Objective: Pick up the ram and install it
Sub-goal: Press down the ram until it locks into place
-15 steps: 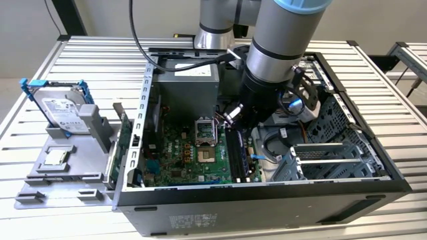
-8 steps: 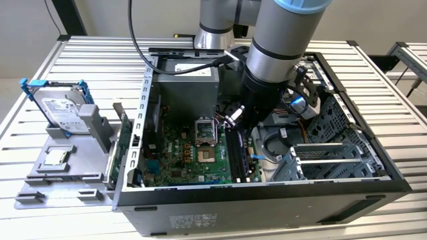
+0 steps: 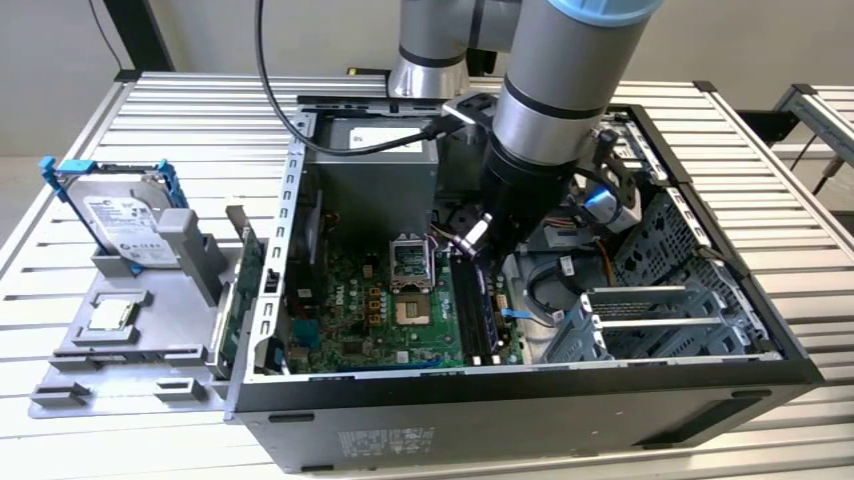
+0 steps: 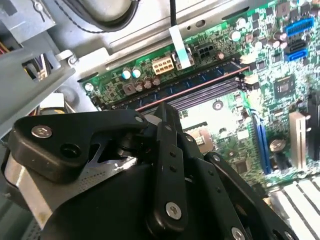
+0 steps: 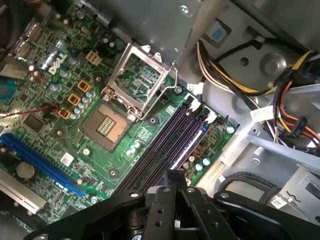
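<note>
A big open computer case (image 3: 534, 420) lies on a counter (image 3: 200, 110) made of metal slats. The robot arm (image 3: 561, 100) reaches down into the case, over the green board (image 3: 360, 300) at its bottom.

The gripper (image 4: 167, 107) is black. In both wrist views its two fingers (image 5: 165, 185) are pressed together and closed. Nothing can be seen between them. The gripper (image 5: 172, 174) hangs right over the long memory slots (image 5: 170, 135) on the green board.

The ram (image 4: 200, 80) is not in the gripper. In the second wrist view it sits in one of the long slots, as a thin dark blue strip with a row of dark chips. It lies just past the tip of the gripper. Whether the gripper touches it cannot be told.

Next to the slots is the square metal socket (image 5: 107, 122) with its frame tipped up. A long blue slot (image 5: 40, 162) lies further along the board. There is white writing on the board, and small white stickers too.

On the exterior view's left, outside the case, a silver hard drive (image 3: 127, 215) in a blue bracket stands in a grey holder (image 3: 134, 350). It has a white label with tiny print that is too small to make out. A green card (image 3: 240, 300) stands upright between the holder and the case.
</note>
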Controlling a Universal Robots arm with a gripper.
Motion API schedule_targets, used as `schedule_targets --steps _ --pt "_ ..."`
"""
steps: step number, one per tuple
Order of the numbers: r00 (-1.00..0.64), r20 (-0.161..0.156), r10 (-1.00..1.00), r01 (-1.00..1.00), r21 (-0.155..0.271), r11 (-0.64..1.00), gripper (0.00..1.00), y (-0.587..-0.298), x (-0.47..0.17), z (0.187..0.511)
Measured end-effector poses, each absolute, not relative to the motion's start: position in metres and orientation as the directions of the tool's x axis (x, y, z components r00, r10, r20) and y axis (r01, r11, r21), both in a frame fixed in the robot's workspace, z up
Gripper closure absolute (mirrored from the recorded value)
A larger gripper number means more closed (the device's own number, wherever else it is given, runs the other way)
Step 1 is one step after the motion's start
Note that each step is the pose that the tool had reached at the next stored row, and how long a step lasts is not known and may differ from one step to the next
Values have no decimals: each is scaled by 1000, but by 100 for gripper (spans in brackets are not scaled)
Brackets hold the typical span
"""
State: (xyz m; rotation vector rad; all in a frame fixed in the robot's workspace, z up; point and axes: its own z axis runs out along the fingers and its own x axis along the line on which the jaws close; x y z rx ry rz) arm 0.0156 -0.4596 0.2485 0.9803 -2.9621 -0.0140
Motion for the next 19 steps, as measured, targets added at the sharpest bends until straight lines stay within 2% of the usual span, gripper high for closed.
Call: schedule_targets --steps 19 --pt "-672 28 -740 -740 4 672 100 -460 15 249"
